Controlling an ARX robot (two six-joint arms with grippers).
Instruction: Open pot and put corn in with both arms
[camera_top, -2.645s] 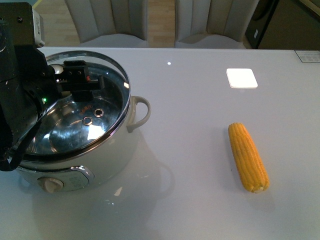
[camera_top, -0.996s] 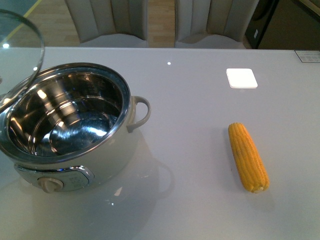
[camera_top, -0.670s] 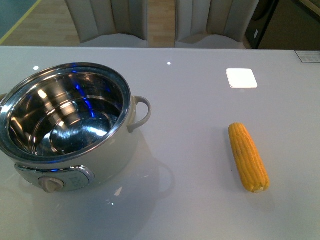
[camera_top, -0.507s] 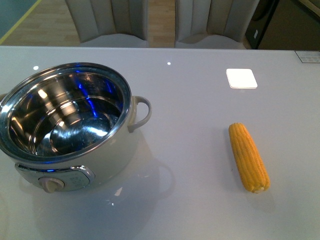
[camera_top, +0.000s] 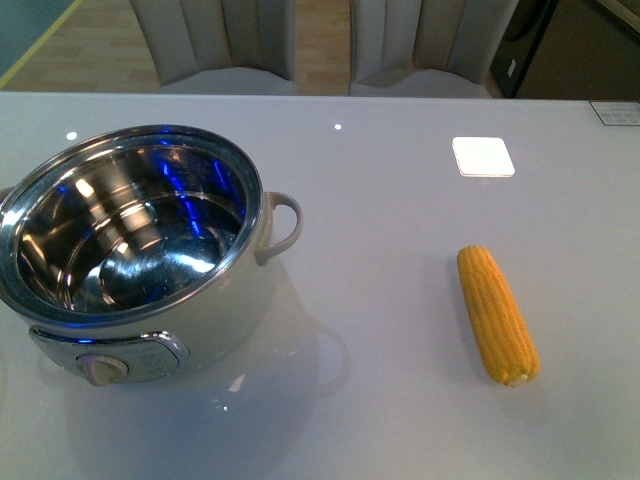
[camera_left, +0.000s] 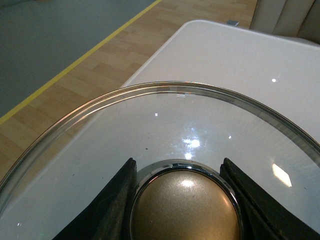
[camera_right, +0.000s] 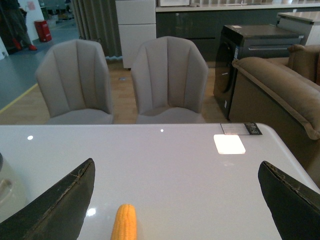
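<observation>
Right now your corn (camera_top: 497, 315) lies flat on the table (camera_top: 400, 200), well right of the uncovered pot (camera_top: 215, 325), long axis near-to-far with the narrower end away from you, while your left gripper (camera_left: 180, 172) clamps the knob (camera_left: 185, 212) of the glass lid (camera_left: 175, 117) and your right gripper (camera_right: 176, 170) has its fingers spread wide.

I see a glossy white table (camera_top: 400, 400) carrying the pot (camera_top: 235, 310) at its near left, standing upright with the lid off and its control knob facing me. The corn (camera_top: 497, 314) lies flat on the right side, well apart from the pot, its tapered end pointing away from me. Farther back sits a white square (camera_top: 483, 156), which I can't identify, and a small label (camera_top: 615, 111) lies at the far right edge.
</observation>
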